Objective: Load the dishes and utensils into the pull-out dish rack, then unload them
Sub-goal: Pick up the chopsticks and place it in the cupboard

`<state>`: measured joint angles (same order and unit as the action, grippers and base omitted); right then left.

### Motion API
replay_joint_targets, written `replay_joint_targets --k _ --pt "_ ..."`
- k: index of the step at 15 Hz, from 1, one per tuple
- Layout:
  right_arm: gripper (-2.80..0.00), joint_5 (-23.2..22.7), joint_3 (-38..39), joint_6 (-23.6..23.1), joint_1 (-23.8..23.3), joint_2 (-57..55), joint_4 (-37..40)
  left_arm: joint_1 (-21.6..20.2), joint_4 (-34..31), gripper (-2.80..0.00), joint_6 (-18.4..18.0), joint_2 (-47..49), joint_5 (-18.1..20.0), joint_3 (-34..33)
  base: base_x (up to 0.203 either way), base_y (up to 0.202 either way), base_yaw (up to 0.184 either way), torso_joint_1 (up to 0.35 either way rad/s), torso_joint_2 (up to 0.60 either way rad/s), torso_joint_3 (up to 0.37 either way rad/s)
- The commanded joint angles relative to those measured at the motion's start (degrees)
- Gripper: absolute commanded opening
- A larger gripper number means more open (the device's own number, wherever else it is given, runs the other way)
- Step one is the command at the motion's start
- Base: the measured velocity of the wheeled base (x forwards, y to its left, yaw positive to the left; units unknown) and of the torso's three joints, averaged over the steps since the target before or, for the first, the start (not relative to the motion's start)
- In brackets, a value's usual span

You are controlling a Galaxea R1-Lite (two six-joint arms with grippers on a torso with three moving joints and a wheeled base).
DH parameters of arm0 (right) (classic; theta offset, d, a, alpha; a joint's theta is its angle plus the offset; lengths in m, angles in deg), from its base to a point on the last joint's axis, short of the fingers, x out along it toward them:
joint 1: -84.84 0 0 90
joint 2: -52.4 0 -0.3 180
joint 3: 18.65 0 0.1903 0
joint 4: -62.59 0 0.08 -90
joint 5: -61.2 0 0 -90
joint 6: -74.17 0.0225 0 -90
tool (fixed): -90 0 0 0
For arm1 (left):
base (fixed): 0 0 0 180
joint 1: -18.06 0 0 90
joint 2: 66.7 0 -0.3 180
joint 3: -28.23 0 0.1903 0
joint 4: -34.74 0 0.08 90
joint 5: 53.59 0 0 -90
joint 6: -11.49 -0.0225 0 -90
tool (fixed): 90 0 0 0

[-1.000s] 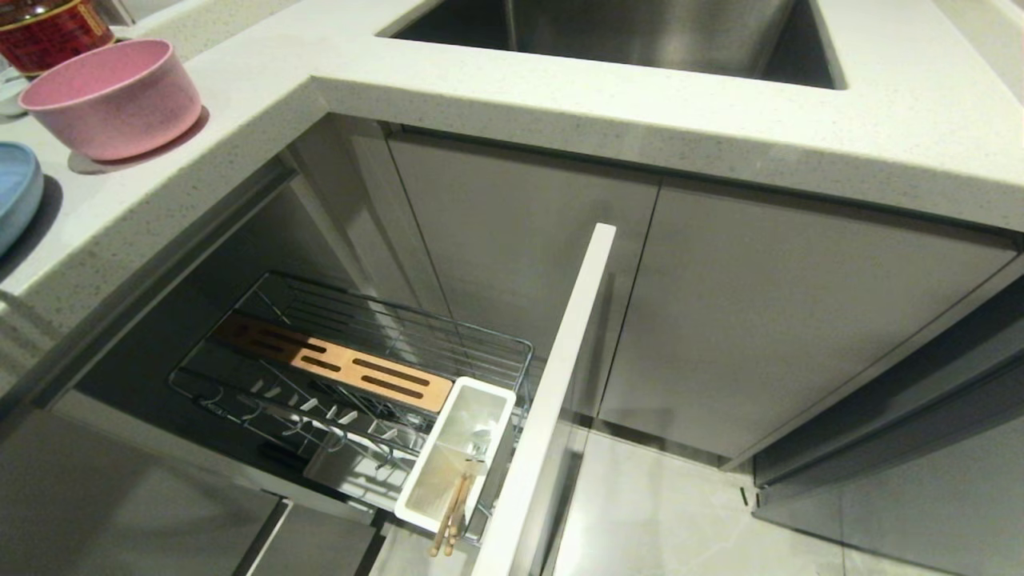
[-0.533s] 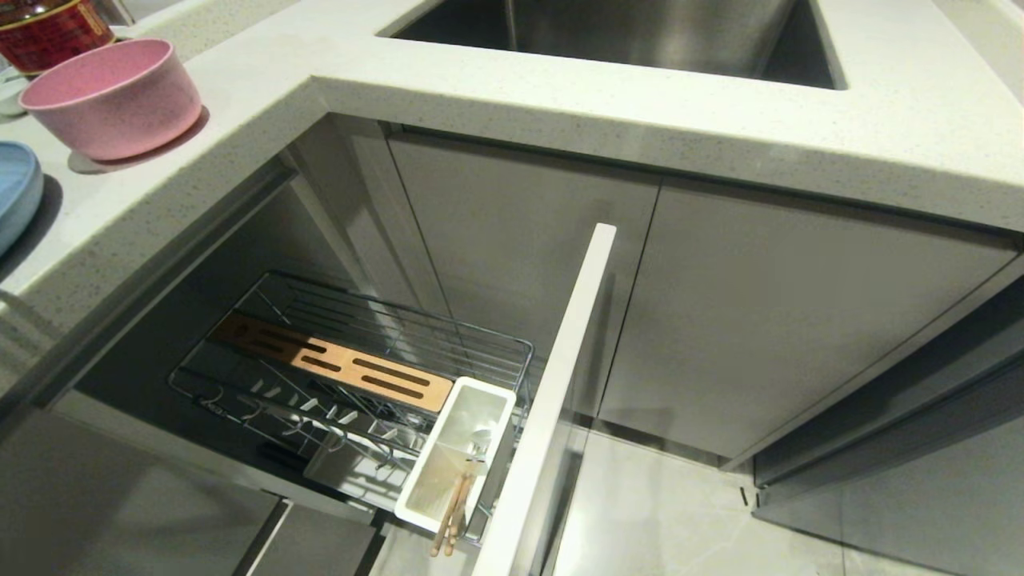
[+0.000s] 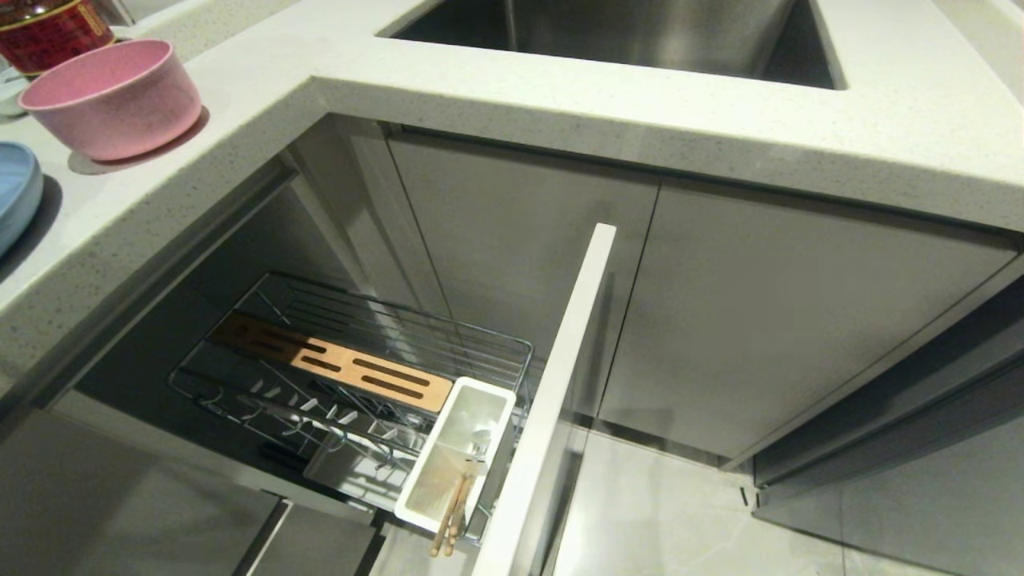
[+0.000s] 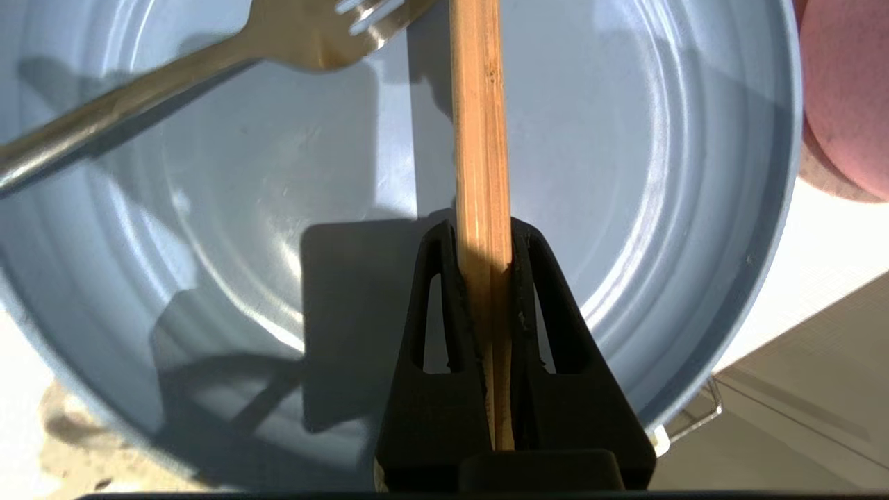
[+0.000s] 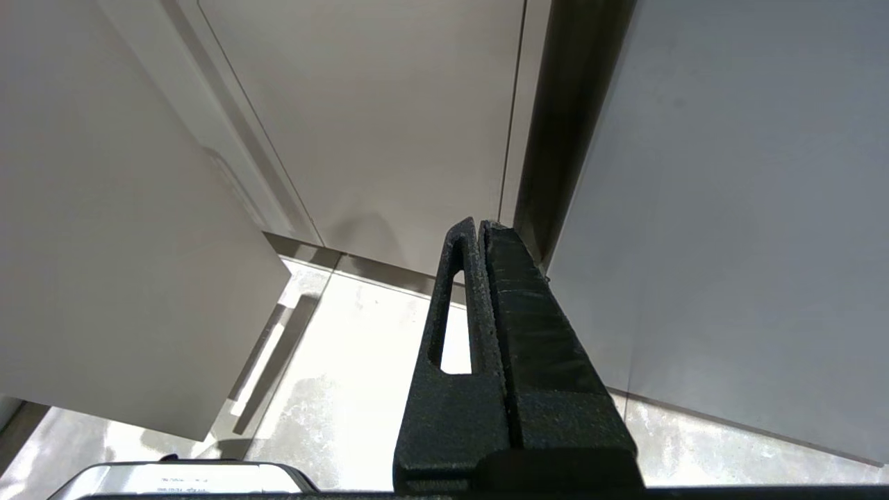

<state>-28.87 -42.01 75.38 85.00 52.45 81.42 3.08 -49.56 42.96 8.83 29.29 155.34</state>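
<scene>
Left claw (image 4: 485, 239): both black fingers (image 4: 434, 305) pressed against a light wooden chopstick (image 4: 478, 125), which runs straight out between them and over the blue plate (image 4: 625, 173). Whether one stick or the pair is pinched cannot be told from the left wrist view. The claw hangs above the plate's hollow and casts a dark shadow on it. A silver fork (image 4: 173, 76) lies across the plate, tines near the chopstick and handle crossing the plate's rim. The pink bowl (image 4: 844, 97) stands just beside the plate on the pale counter (image 4: 826, 236).

In the head view neither arm appears. The bowl (image 3: 112, 96) sits near the counter's (image 3: 560, 88) left edge, with the plate's (image 3: 16, 192) rim at the frame's left border just in front of it and a red-labelled jar (image 3: 44, 28) behind it. A steel sink (image 3: 624, 32) is sunk into the counter farther back.

Below the counter the dish rack (image 3: 352, 376) stands pulled out, its white front panel (image 3: 552, 400) on edge. The rack's wooden strip (image 3: 328, 364) lies along its middle, with chrome pegs (image 3: 320, 408) beside it. The white utensil cup (image 3: 456, 456) sits in the corner by the panel and holds wooden sticks (image 3: 448, 512) whose ends project past its near rim.

Right claw (image 5: 483, 232): fingers closed flat against each other, gripping nothing, pointed at grey cabinet doors (image 5: 389, 118) and a pale floor (image 5: 347, 389).
</scene>
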Motion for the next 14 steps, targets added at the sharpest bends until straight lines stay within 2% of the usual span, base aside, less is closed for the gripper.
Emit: replay_joint_targets --k 1,4,7,9,11,13,14 --pt "-2.80 -0.01 1.49 0.02 0.02 0.04 -0.04 -0.05 0.08 -2.80 0.83 -1.99 -0.16 0.91 0.000 0.000 0.000 0.000 0.00 0.000" --pt "-2.80 -0.01 1.49 0.02 0.02 0.04 0.05 0.17 2.64 -2.80 3.27 -5.93 0.01 3.40 0.000 0.000 0.000 0.000 0.00 0.000" --pt "-2.80 -0.01 1.49 0.02 0.02 0.04 -0.04 4.38 9.76 -2.80 4.02 -8.89 0.25 5.51 0.000 0.000 0.000 0.000 0.00 0.000" --pt "-2.80 -0.01 1.49 0.02 0.02 0.04 -0.04 9.29 14.03 -2.80 4.04 -9.83 0.54 6.69 0.000 0.000 0.000 0.000 0.00 0.000" --pt "-2.80 -0.01 1.49 0.02 0.02 0.04 -0.04 16.67 16.39 -2.80 4.14 -10.64 2.01 6.76 0.000 0.000 0.000 0.000 0.00 0.000" --pt "-2.80 -0.01 1.49 0.02 0.02 0.04 -0.04 24.13 16.71 -2.80 4.37 -10.97 5.28 6.38 0.000 0.000 0.000 0.000 0.00 0.000" --pt "-2.80 -0.01 1.49 0.02 0.02 0.04 -0.04 27.26 15.48 -2.80 4.44 -10.84 8.30 6.11 0.000 0.000 0.000 0.000 0.00 0.000"
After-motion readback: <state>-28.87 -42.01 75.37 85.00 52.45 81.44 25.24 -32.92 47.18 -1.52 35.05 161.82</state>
